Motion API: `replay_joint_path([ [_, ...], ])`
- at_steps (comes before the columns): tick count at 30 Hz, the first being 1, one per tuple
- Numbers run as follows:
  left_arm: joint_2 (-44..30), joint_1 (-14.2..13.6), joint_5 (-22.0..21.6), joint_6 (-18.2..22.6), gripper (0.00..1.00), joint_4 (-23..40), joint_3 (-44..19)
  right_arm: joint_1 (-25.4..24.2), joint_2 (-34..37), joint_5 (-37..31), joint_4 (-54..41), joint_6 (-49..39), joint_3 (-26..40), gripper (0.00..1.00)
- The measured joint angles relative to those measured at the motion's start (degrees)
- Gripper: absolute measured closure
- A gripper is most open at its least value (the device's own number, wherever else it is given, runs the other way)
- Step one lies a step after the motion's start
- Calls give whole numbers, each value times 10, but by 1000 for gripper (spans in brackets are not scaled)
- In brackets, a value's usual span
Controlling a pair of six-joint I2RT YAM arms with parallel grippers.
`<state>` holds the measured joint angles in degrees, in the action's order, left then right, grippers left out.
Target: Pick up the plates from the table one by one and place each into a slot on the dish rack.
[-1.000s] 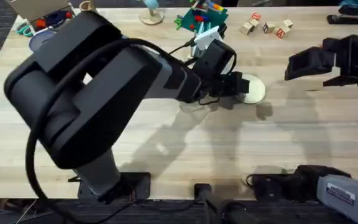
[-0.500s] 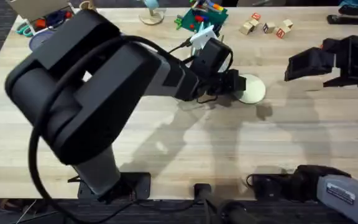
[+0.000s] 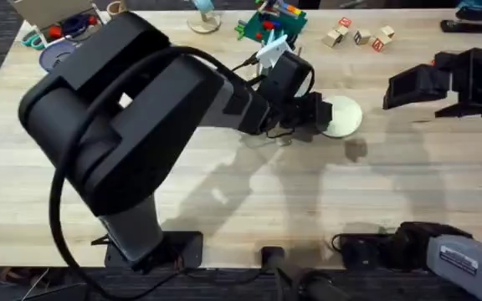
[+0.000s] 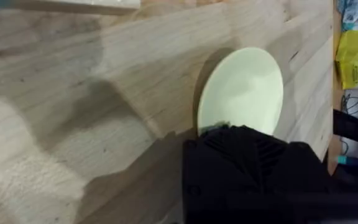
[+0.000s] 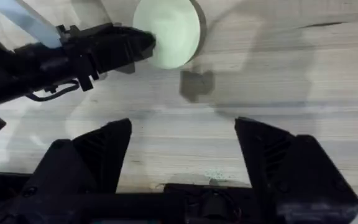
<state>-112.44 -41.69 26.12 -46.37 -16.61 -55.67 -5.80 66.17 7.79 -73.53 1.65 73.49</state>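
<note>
The cream plate (image 3: 342, 116) is lying flat on the bench (image 3: 249, 196), and every other place here is being given relative to it. The left gripper (image 3: 315, 114) is sitting at the plate's rim on the side toward the left arm's base, its black fingers (image 4: 241, 155) overlapping the near edge of the plate (image 4: 244, 90) in the left wrist view; whether the jaws are actually pinching the rim or merely resting against it cannot be told, since the finger body is hiding the contact. From the right wrist view the left gripper (image 5: 143, 43) is reaching in against the side of the plate (image 5: 169, 32), tips touching or just overlapping its edge. The right gripper (image 3: 412, 84) is hanging well apart from the plate, on the side away from the left arm, its jaws spread wide with nothing between them (image 5: 182, 146). The left arm is therefore by far the nearer, and the coming move is turning on that single edge contact: the plate is lying directly beyond the left jaws, along their reach, so a lift is likely depending on the rim being seated between the fingers. A green toy-block board (image 3: 270, 21) and small wooden blocks (image 3: 360, 36) are standing beyond the plate, toward the far edge of the bench.
</note>
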Motion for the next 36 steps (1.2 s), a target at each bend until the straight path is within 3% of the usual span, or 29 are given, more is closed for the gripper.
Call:
replay_joint_path([
  [20,-1,0,0,0,961,1,-2,-5,0,9,-1,0,-2,8],
  [31,-2,0,0,0,960,1,-2,-103,0,125,47,-23,-75,6],
  [36,-20,0,13,-2,959,-32,-6,-121,0,151,47,-40,-78,7],
])
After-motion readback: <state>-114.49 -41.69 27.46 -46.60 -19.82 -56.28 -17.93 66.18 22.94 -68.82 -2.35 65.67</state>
